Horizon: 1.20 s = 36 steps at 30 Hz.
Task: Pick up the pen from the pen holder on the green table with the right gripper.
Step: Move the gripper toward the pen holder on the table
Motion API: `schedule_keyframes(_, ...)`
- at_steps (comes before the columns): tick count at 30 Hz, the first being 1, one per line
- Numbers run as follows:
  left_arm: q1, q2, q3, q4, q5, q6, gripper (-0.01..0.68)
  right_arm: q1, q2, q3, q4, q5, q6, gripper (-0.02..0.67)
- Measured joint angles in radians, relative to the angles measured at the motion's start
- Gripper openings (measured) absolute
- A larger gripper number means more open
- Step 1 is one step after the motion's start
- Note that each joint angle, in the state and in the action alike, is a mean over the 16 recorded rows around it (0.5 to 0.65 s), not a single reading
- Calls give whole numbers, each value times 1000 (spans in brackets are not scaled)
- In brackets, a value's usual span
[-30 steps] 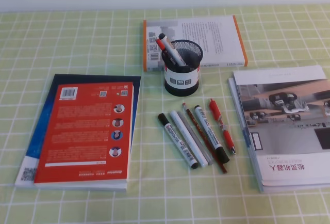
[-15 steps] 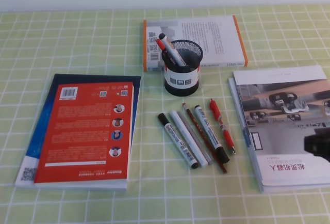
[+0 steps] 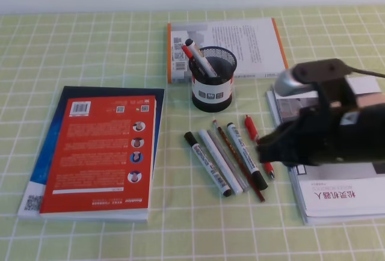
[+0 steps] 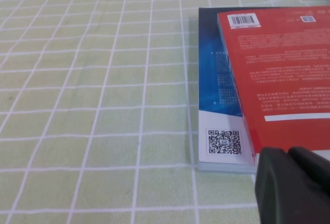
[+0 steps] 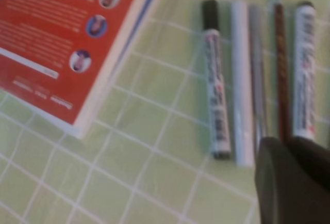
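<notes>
A desk setup (office-like); books [image 3: 96,153], pen holder [image 3: 212,80], markers [image 3: 207,163] on green table [image 3: 90,50].

I count two pens standing in one pen holder [image 3: 213,79], six pens lying in a row [image 3: 231,158], and four books [image 3: 102,151] on the green table [image 3: 72,44].

Red book [image 3: 99,153], 6 loose pens [image 3: 231,159], 3 more books [image 3: 225,47].

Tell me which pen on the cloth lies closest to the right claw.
The red pen, rightmost in the row; the right claw overlaps its lower half.
</notes>
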<state>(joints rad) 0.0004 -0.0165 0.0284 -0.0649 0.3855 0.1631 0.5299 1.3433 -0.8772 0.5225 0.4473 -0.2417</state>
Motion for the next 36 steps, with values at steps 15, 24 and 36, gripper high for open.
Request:
schedule_keyframes(15, 0, 0, 0, 0, 0, 0, -5, 139, 258, -282, -67, -117, -81, 119)
schedule_keyframes(24, 0, 0, 0, 0, 0, 0, -5, 202, 403, -398, -80, -313, -224, 220)
schedule_keyframes(36, 0, 0, 0, 0, 0, 0, -5, 257, 546, -449, 216, -660, -712, 229)
